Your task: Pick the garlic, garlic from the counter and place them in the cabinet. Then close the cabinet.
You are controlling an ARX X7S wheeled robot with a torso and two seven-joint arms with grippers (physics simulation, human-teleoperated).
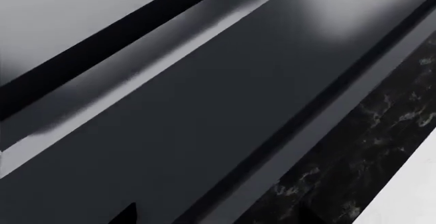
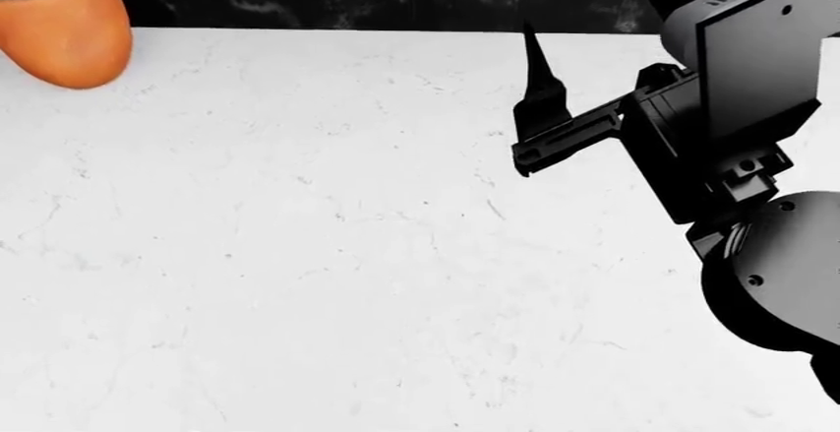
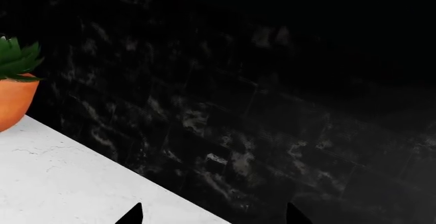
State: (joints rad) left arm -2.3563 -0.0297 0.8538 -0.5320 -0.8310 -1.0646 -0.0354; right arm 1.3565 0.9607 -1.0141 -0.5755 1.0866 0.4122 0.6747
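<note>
Garlic is showing in none of the views, so where the bulbs are lying cannot be told. Right gripper (image 2: 597, 88) is hanging empty over the back of the counter (image 2: 329, 255), its fingertips (image 3: 132, 215) standing well apart, facing the black marbled wall (image 3: 225, 106). Left gripper is lying outside the head view; two dark tips, standing apart, are peeking into the left wrist view, so it is open. That camera is looking along dark cabinet panels (image 1: 204, 122); nothing inside is showing. Swinging blind is risking knocking the orange plant pot (image 2: 59, 29)

Orange plant pot (image 2: 59, 29), black tiles (image 3: 259, 106), perhaps marbled.
</note>
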